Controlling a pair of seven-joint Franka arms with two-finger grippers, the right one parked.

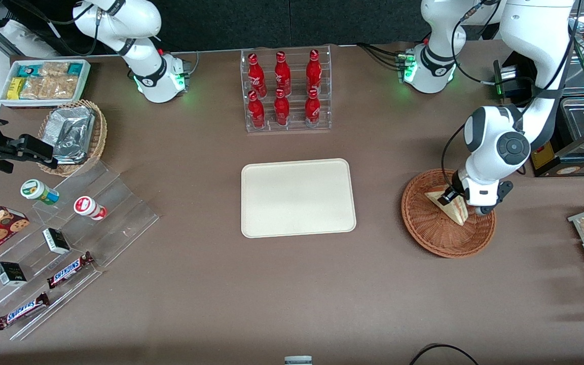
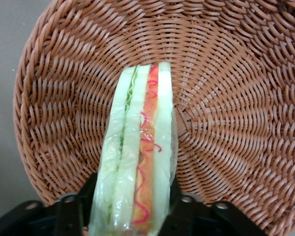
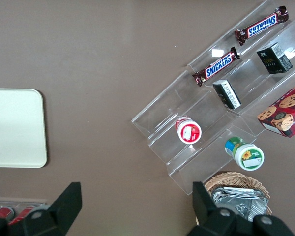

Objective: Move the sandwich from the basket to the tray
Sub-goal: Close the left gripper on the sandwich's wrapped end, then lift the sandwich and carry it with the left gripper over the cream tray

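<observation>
Lowered into the basket toward the working arm's end of the table, the gripper of the left arm, its fingers clamped against the two bread faces of the sandwich. Seen from the wrist camera as a wedge standing on edge between the dark pads, cut side up, with pale bread, green and an orange-red layer under clear wrap, woven wicker spread all around it. Hard to say from either view whether the sandwich rested on the basket floor or hung just clear of it; apparently very close to the weave in any case. Well apart from it, near the table's middle, the cream-white tray, bare of any load. Farther from the front camera than the tray, a clear rack of red bottles. Toward the parked arm's end, a smaller wicker basket of foil packets and stepped acrylic shelves with Snickers bars.
</observation>
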